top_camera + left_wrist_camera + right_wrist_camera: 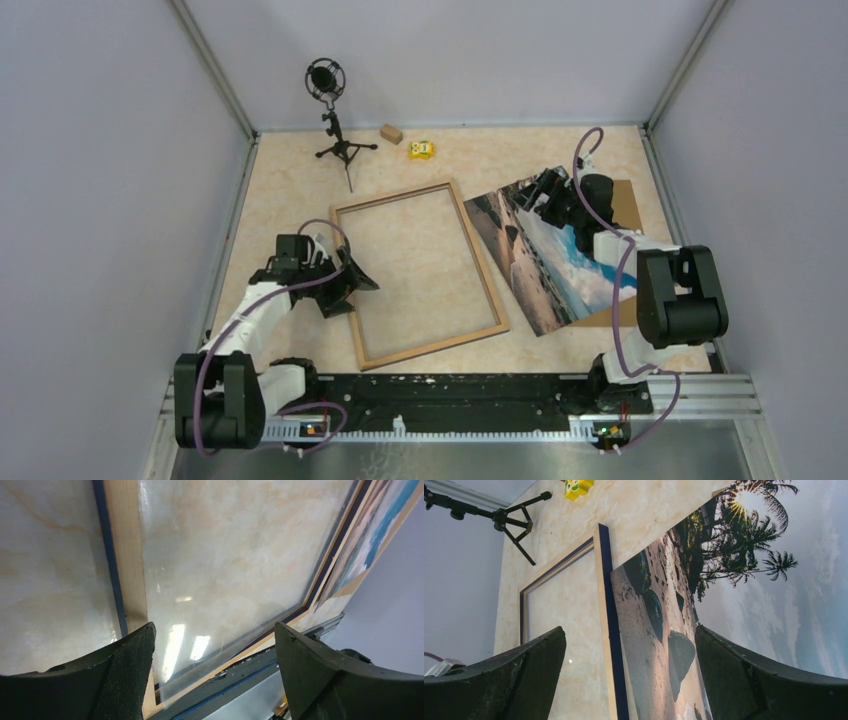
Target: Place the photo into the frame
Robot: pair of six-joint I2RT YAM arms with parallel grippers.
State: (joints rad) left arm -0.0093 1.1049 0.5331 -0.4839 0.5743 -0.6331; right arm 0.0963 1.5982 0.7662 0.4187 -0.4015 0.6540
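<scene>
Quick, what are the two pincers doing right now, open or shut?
Left pincer: open, holding nothing.
Right pincer: open, holding nothing.

Top view high, looking down; wrist views low, close; all share frame [479,255].

Left arm [250,320] low, reaching forward and inward, left gripper [352,283] pointing right, jaws spread wide, right arm [610,245] folded at the elbow, extended forward, right gripper [538,195] angled down and leftward, jaws likewise wide apart.
</scene>
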